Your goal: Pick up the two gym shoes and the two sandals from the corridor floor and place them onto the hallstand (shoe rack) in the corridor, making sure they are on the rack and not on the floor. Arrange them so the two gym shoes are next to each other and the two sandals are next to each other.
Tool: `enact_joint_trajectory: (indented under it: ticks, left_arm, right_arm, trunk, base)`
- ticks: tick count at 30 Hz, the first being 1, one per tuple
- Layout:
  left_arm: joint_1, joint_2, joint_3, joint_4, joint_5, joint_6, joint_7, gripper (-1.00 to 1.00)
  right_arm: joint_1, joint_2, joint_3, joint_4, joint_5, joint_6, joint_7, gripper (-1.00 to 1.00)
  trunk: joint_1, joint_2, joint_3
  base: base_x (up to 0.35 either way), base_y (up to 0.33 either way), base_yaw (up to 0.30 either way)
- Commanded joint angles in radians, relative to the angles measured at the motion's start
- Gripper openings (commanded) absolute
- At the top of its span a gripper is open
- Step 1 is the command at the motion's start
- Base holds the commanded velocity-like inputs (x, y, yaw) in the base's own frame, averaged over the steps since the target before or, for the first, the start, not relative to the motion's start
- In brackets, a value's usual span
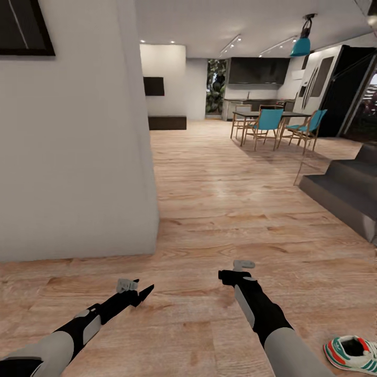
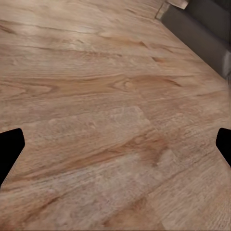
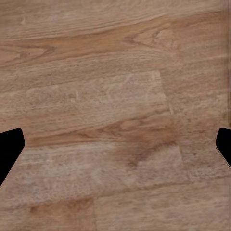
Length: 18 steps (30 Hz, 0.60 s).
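Observation:
One gym shoe (image 1: 352, 353), white with green stripes and a red-orange heel, lies on the corridor floor (image 1: 220, 209) at the lower right, just right of my right forearm. My left gripper (image 1: 142, 293) hangs low over bare planks, and in the left wrist view it (image 2: 115, 149) is open with nothing between the fingers. My right gripper (image 1: 228, 274) is held over the floor ahead of the shoe and apart from it. The right wrist view shows it (image 3: 115, 149) open over bare wood as well. The sandals and the hallstand are out of view.
A white wall corner (image 1: 141, 157) stands close at the left. Dark grey steps (image 1: 345, 193) rise at the right, and the left wrist view also catches these steps (image 2: 202, 24). Far ahead are a dining table with teal chairs (image 1: 269, 123) and a dark kitchen.

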Motion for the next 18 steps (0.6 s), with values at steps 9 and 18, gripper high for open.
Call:
enact_joint_trajectory:
  ticks: [9, 18]
  left_arm:
    - [0.0, 0.001, -0.005, 0.001, 0.006, -0.004, -0.002, 1.0]
    - [0.0, 0.001, -0.005, 0.001, 0.006, -0.005, -0.002, 1.0]
  right_arm:
    - [-0.001, 0.0, 0.004, -0.002, -0.011, 0.004, -0.009, 1.0]
    - [-0.001, 0.0, 0.004, -0.004, -0.011, 0.004, -0.009, 1.0]
  trunk:
    - [0.0, 0.0, -0.001]
    - [0.0, 0.0, -0.001]
  base:
    - [0.227, 0.022, -0.265]
    - [0.098, 0.001, -0.265]
